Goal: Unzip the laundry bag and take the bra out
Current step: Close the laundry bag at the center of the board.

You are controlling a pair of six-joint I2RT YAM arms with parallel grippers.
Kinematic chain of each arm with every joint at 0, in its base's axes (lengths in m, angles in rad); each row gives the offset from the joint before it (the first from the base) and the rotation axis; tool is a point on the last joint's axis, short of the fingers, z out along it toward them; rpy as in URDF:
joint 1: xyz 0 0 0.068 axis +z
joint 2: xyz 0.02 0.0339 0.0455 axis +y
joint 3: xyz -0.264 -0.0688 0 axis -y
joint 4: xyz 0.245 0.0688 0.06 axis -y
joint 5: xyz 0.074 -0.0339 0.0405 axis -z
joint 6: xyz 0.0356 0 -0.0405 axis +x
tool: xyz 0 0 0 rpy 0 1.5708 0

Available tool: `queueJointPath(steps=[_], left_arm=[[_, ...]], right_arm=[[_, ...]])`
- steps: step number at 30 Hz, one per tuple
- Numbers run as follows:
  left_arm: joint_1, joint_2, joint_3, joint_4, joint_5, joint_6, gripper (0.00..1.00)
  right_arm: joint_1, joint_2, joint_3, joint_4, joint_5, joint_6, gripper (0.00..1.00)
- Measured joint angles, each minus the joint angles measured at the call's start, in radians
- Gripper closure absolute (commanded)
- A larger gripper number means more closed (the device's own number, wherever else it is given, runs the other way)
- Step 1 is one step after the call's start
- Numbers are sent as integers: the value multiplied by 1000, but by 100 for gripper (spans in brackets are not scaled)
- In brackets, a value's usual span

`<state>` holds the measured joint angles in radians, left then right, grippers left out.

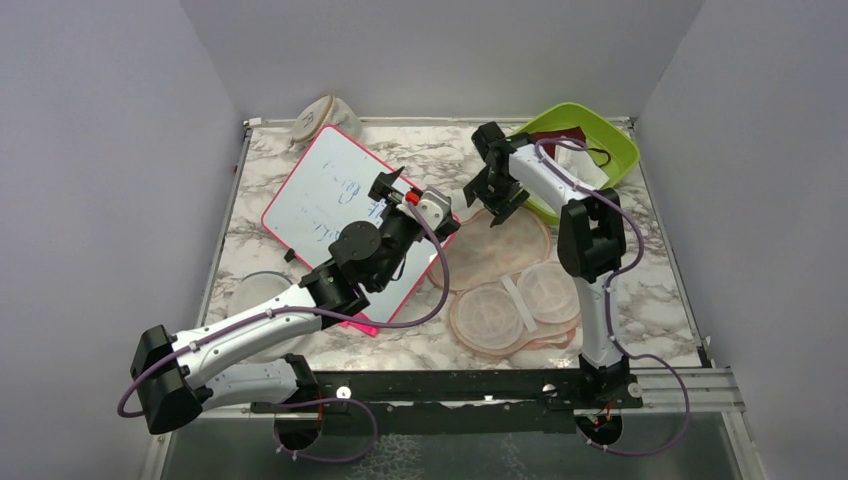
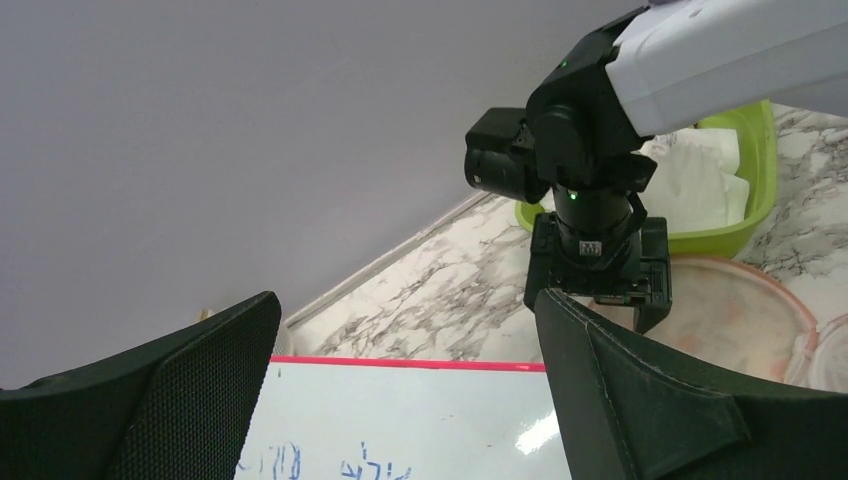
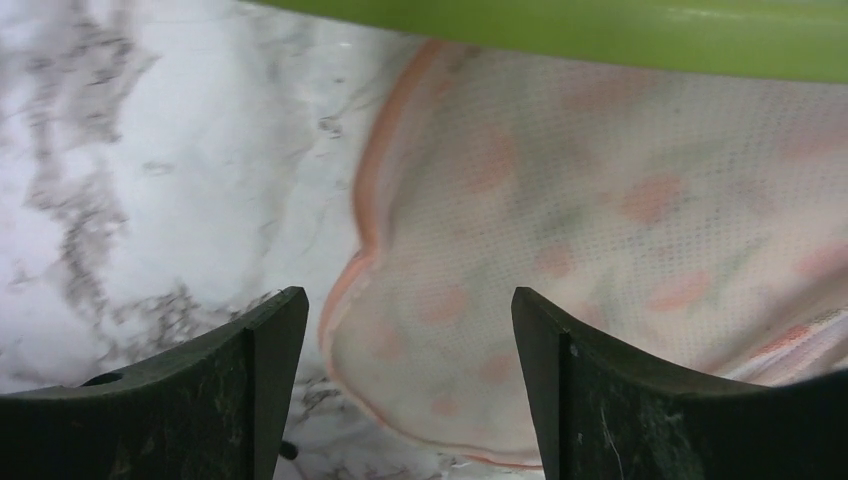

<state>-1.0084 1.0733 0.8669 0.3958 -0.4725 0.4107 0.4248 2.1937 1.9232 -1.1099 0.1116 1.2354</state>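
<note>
The white-and-grey marbled counter (image 1: 660,300) carried everything. On it, well left of the lime-green plastic tub (image 1: 627,152), lay a pink-framed whiteboard (image 1: 320,195) with blue scribbles. The laundry bag (image 1: 505,250), a peach padded fabric pouch with orange-red and green prints and pink edging, lay spread open directly in front of the tub, its far edge running just under the tub's near rim. Inside the tub sat the bra (image 2: 700,185), a crumpled white soft fabric garment, out of the bag altogether. My right claw (image 3: 405,310) pointed down just off the tub's near-left side, over the bag's rounded pink-edged end. Its jaws stood well apart with nothing gripped, and I could not tell whether the tips touched the fabric. My left claw (image 2: 408,300) hung farther left of the tub, above the whiteboard's pink edge, jaws spread wide and empty, facing the tub.
</note>
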Motion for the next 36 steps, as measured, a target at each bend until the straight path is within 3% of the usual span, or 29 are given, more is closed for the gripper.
queueJointPath(steps=[21,28,36], left_arm=[[0,-10,0,0,1,-2,6],[0,-14,0,0,1,-2,6],[0,-14,0,0,1,-1,6]], right_arm=[[3,152,127,-121,69,124,38],[22,187,138,-141,113,206,48],[48,190,145,-172,141,291,74]])
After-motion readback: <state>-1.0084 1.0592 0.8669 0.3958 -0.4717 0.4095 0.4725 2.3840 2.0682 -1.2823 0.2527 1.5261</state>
